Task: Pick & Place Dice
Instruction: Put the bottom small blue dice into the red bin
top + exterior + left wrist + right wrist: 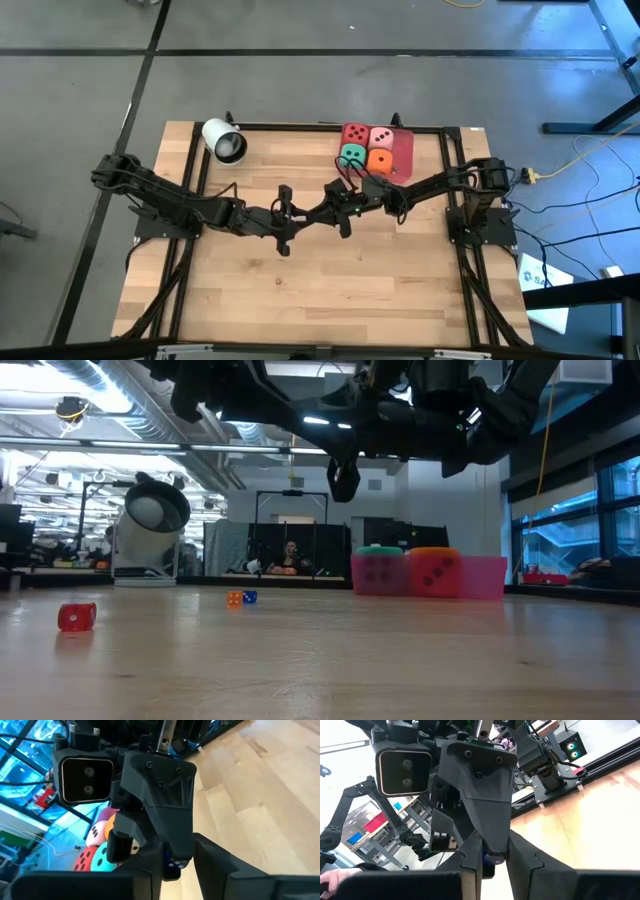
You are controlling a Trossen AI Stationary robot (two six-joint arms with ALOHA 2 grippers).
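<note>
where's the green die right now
In the high view the green die sits on the red tray at the table's far edge, right of centre, left of the orange die and in front of the red die.

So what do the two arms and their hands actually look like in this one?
Both are dark, nearly black. The left arm and right arm are slim jointed links with thin black cables running along them. The left hand and right hand are angular moulded plastic with visible screw heads. No coloured markings show.
</note>
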